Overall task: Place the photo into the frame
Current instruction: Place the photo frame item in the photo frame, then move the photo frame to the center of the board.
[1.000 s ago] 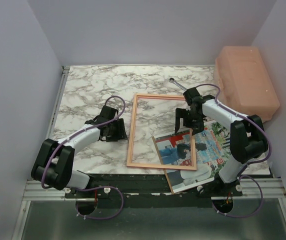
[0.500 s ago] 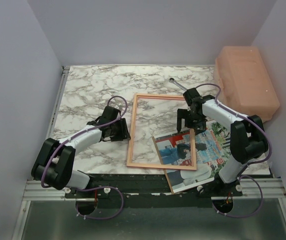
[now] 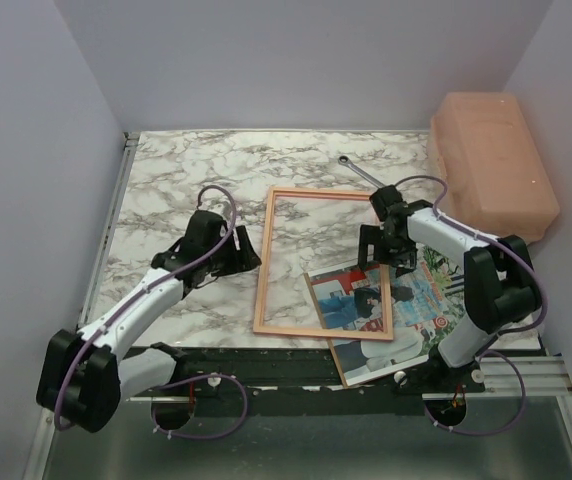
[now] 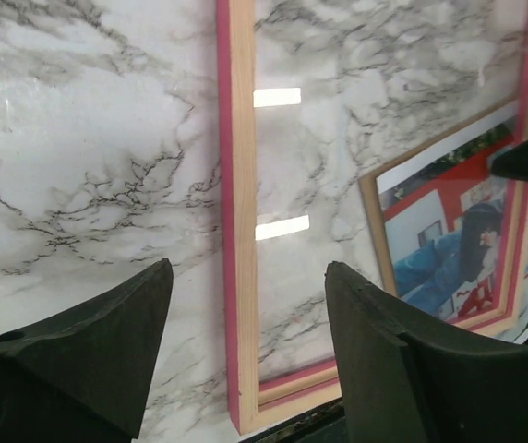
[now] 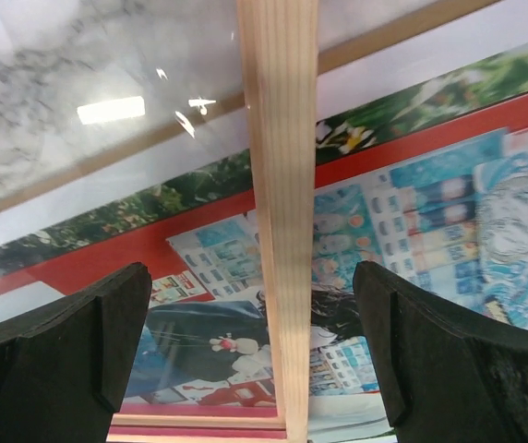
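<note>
Right gripper (image 5: 259, 355) is held wide over the frame's (image 3: 265, 270) right rail, with nothing gripped. Left gripper (image 4: 246, 277) is spread and empty near the left rail. The photo (image 3: 423, 292) is seen face up, askew, partly beneath the frame's near right corner; seating is judged not yet done.

**One Frame, One Photo, Two Arms**

There is one frame (image 3: 264, 260) and one photo (image 3: 421, 290), both on a single marble-patterned table (image 3: 186, 180). Two arms (image 3: 136, 300) are in view, one on each side. That makes two grippers, the left gripper (image 3: 241, 252) and the right gripper (image 3: 386, 258). Each has two dark fingers (image 4: 402, 369), four in all. There is also one peach-coloured plastic box (image 3: 491, 160) and one thin metal tool (image 3: 358, 170). The top view shows no second frame, photo, box or tool.
</note>
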{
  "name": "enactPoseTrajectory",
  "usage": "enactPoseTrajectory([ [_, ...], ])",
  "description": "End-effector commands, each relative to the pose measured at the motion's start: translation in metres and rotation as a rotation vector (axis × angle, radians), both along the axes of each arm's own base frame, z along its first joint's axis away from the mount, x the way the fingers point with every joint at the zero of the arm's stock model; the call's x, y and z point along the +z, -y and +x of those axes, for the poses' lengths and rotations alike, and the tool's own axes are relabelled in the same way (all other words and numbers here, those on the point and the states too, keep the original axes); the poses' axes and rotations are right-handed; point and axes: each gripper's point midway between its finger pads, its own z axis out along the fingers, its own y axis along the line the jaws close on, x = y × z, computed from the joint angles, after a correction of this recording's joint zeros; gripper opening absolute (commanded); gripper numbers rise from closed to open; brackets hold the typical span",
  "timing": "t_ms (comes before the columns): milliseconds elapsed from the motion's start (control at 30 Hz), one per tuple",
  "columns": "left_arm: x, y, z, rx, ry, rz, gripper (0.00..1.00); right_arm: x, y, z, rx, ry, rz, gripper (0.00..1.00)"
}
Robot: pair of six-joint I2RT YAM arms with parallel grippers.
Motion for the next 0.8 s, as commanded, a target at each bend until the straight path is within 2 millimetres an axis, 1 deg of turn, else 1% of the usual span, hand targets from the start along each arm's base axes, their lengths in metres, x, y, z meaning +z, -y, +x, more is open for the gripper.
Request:
enactPoseTrajectory([
  [0,0.043,-0.003,-0.005,-0.005,0.145,-0.05,0.72,-0.018,-0.02,-0.01,0.005,-0.053,0.121,1.0],
  [67,0.063,-0.003,-0.009,-0.013,0.214,-0.086,0.77,-0.017,-0.029,-0.012,0.01,-0.055,0.175,0.99],
  [133,0.08,-0.004,-0.013,-0.016,0.267,-0.116,0.81,-0.011,-0.042,-0.011,0.029,-0.045,0.249,0.99],
  [200,0.093,-0.005,-0.016,-0.018,0.313,-0.139,0.82,-0.006,-0.053,-0.009,0.042,-0.038,0.31,0.99],
  [267,0.103,-0.006,-0.02,-0.021,0.34,-0.151,0.84,-0.003,-0.064,-0.006,0.047,-0.041,0.368,0.98],
  [400,0.11,-0.008,-0.024,-0.024,0.355,-0.154,0.84,0.0,-0.083,-0.001,0.057,-0.052,0.449,0.97],
  [600,0.112,-0.007,-0.025,-0.029,0.351,-0.158,0.84,0.007,-0.113,0.016,0.09,-0.033,0.5,0.97],
  [667,0.111,-0.007,-0.025,-0.031,0.35,-0.161,0.84,0.007,-0.124,0.022,0.102,-0.034,0.506,0.97],
  [767,0.109,-0.007,-0.025,-0.033,0.344,-0.156,0.84,0.007,-0.148,0.028,0.131,-0.036,0.543,0.96],
])
